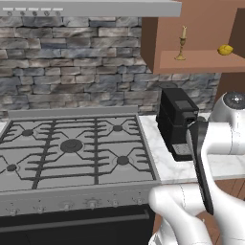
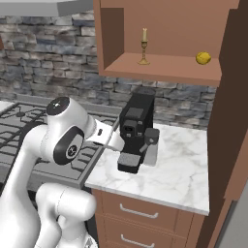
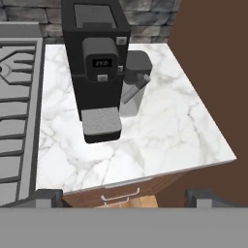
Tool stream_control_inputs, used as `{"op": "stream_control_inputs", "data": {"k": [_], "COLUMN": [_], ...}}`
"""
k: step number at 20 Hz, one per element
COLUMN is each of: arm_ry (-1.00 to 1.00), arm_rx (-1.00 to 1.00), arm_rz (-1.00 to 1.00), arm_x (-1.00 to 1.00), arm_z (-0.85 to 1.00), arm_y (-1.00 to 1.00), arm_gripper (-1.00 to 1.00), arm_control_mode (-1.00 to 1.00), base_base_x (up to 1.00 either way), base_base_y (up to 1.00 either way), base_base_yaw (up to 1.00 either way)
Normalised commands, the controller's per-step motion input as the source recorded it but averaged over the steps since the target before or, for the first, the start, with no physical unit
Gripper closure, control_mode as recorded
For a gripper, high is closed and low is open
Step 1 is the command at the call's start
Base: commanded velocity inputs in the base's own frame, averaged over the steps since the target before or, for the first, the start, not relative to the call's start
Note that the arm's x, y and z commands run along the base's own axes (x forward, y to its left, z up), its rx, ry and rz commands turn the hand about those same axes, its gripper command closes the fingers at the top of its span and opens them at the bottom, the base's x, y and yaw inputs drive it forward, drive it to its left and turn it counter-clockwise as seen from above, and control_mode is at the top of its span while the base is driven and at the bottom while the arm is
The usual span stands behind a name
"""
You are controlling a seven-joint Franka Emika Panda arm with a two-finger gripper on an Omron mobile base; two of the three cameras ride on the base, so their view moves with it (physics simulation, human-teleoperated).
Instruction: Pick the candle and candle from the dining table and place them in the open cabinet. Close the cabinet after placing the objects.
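The cabinet (image 2: 160,68) is flat matt brown wood, inside and out. On its shelf, near the left end, the candle (image 2: 144,35) is pale waxy yellow on a shiny brass candlestick (image 2: 144,53); a yellow lemon (image 2: 203,58) near the right end looks smooth. The countertop (image 3: 164,131) is polished white marble with grey veins. The coffee machine (image 3: 97,68) is matt black plastic. The wall (image 1: 72,62) is rough grey stone, the stove (image 1: 72,153) dull grey metal.
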Motion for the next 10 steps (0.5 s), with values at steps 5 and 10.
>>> {"op": "stream_control_inputs", "data": {"k": [5, 10], "arm_ry": [0.0, 0.0], "arm_rx": [0.0, 0.0], "arm_rz": [0.0, 0.0], "arm_x": [0.0, 0.0], "arm_z": [0.0, 0.0], "arm_y": [0.0, 0.0], "arm_gripper": [-1.0, -1.0], "arm_control_mode": [1.0, 1.0], "base_base_x": [-0.38, -0.53], "base_base_y": [-0.01, -0.05], "base_base_yaw": [0.0, 0.0]}}
